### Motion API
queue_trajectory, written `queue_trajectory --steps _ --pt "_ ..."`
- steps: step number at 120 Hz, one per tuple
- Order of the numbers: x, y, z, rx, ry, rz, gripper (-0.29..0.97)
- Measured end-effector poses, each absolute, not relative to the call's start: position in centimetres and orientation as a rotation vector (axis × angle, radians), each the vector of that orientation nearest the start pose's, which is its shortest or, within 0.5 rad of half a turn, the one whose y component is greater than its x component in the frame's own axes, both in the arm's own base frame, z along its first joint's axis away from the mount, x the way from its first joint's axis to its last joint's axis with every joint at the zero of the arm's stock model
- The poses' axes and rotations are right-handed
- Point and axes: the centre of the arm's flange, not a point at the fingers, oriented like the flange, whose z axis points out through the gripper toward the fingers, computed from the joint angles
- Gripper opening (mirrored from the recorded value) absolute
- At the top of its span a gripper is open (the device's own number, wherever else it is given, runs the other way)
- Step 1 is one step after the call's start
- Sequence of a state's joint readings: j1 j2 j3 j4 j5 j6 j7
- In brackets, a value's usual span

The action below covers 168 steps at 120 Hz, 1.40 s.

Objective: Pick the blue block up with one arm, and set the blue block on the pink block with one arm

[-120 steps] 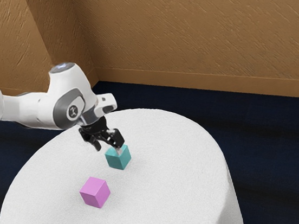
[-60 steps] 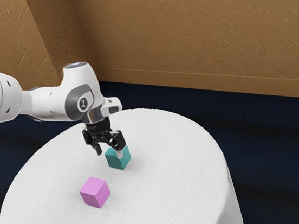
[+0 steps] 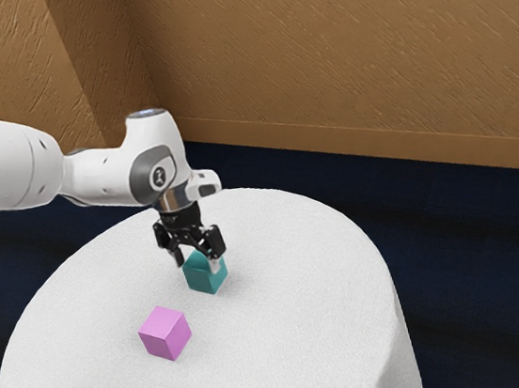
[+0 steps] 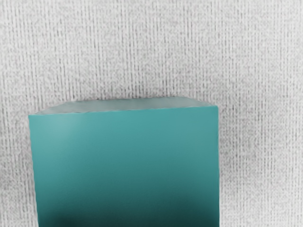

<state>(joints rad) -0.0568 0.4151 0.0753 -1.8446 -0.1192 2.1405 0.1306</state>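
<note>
In the exterior view, the pincer (image 3: 194, 252) is being held released, with its two fingers spread just over the top of the blue block (image 3: 205, 276), which looks rather teal. This block is being carried by the round white counter (image 3: 332, 318) near its middle, a little toward the far edge. The pink block (image 3: 165, 333) is lying apart from it, closer to the near edge. Whether the fingers are already touching the block's sides cannot be told.

In the wrist view, the blue block (image 4: 125, 165) is being seen directly under the hand, on the bare counter (image 4: 151, 47), and it seems squared to the camera.

Some risks are being judged from this. If the fingers are closed too high, only the upper edge is being pinched and the block may slip out. If one finger arrives first, the block may be pushed or turned. Later, a low carry may knock the pink block, and an off-centre release may make the blue one tumble.
</note>
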Motion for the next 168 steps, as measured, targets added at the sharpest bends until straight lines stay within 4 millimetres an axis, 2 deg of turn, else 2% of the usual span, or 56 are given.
queue_trajectory --steps 37,57,86,102,117,127,140,157,168 --pt "63.8 0.5 27.6 -3.213 0.089 0.195 0.64" --pt "63.8 0.5 26.8 -3.224 0.082 0.213 0.57" --pt "63.8 0.6 26.5 -3.231 0.068 0.214 0.4" --pt "63.8 1.1 27.1 -3.236 0.042 0.202 0.33" --pt "63.5 1.2 29.7 -3.239 0.032 0.151 0.27" --pt "61.3 1.3 33.1 -3.243 0.024 0.117 0.25" --pt "56.8 1.1 35.7 -3.246 0.013 0.121 0.32" --pt "51.8 1.3 36.0 -3.233 0.002 0.167 0.36" --pt "50.1 1.7 35.6 -3.209 0.007 0.18 0.36"
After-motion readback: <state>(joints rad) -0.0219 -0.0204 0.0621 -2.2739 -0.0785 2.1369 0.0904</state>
